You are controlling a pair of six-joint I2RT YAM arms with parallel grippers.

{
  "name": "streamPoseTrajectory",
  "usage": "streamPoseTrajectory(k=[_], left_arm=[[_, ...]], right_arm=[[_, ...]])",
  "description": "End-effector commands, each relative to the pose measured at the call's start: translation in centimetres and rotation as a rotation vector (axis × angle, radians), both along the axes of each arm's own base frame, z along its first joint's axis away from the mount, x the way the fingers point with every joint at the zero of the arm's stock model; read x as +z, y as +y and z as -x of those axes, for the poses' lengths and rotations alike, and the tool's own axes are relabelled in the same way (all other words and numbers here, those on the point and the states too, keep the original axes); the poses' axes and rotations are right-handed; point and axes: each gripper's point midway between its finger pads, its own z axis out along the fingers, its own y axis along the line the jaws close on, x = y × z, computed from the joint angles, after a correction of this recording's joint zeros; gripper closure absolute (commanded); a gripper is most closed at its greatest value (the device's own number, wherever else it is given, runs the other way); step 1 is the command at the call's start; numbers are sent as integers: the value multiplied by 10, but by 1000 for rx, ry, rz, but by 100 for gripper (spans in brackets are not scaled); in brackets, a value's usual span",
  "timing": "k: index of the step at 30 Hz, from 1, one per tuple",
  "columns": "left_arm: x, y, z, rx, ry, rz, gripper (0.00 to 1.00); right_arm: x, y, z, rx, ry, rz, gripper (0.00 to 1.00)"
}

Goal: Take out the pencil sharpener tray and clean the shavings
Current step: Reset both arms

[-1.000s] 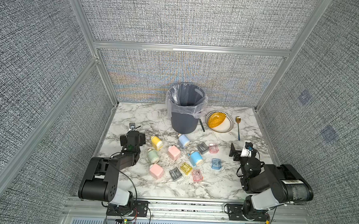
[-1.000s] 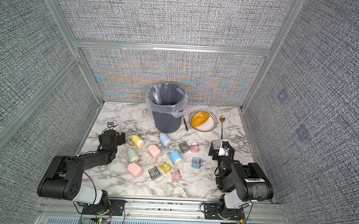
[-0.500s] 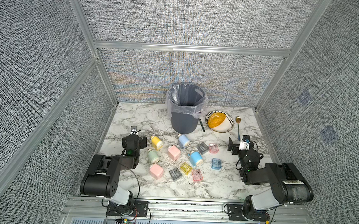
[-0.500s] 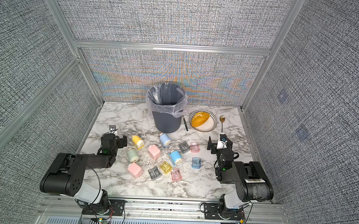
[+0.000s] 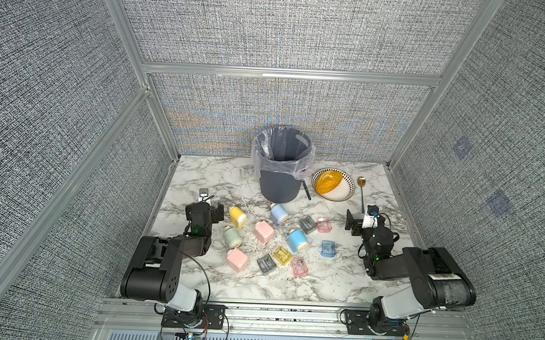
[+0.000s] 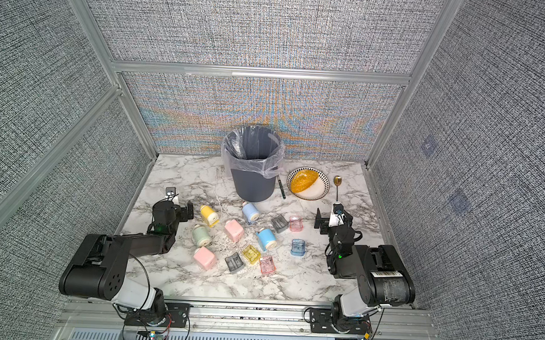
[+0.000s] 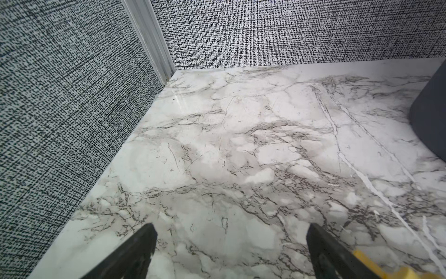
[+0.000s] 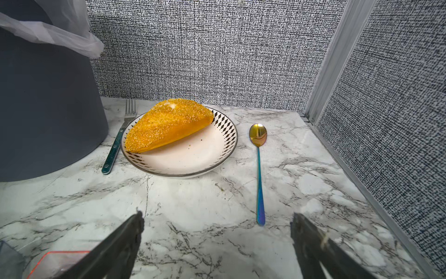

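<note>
left gripper (image 7: 230,230) spread wide, nothing between the fingers; sits low over bare marble table (image 7: 217,145) by the left wall, yellow sharpener (image 5: 237,216) just beside it

right gripper (image 8: 217,218) also spread wide and empty, facing the plate (image 8: 193,157) with the orange crumbed bun (image 8: 166,125); spoon (image 8: 258,169) handle end near one finger, far pink tray (image 5: 323,224) just beside the other; fork (image 8: 113,149) lies between plate and the lined grey bin (image 5: 278,186)

six trays all out of their bodies, loose mid-table; far grey tray (image 5: 307,224) right next to the far pink one, contact unclear; blue tray (image 5: 327,249) on its own; yellow tray (image 5: 282,255), near grey tray (image 5: 266,263) and near pink tray (image 5: 299,266) clustered at the front

bodies scattered around them: pale blue sharpener (image 5: 278,213), far pink sharpener (image 5: 263,232), green sharpener (image 5: 232,237), blue sharpener (image 5: 296,240), near pink sharpener (image 5: 237,260)

shavings (image 5: 257,245) lie as a pale scatter on the table between the green and far pink bodies, running toward the front cluster, seen in both top views; neither gripper near them; tray contents too small to tell
</note>
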Motion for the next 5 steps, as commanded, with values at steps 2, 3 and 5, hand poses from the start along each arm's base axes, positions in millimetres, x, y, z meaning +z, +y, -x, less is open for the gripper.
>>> streamPoseTrajectory(k=[2,3,5], left_arm=[[6,-1,-2,-9,-22,-3,0],[5,-1,-2,-8,-21,-3,0],[5,-1,-2,-9,-21,-2,0]], right_arm=[[3,0,-4,0,-9,-10,2],[3,-1,-3,1,-7,-10,2],[3,-1,-3,-1,-9,-10,2]])
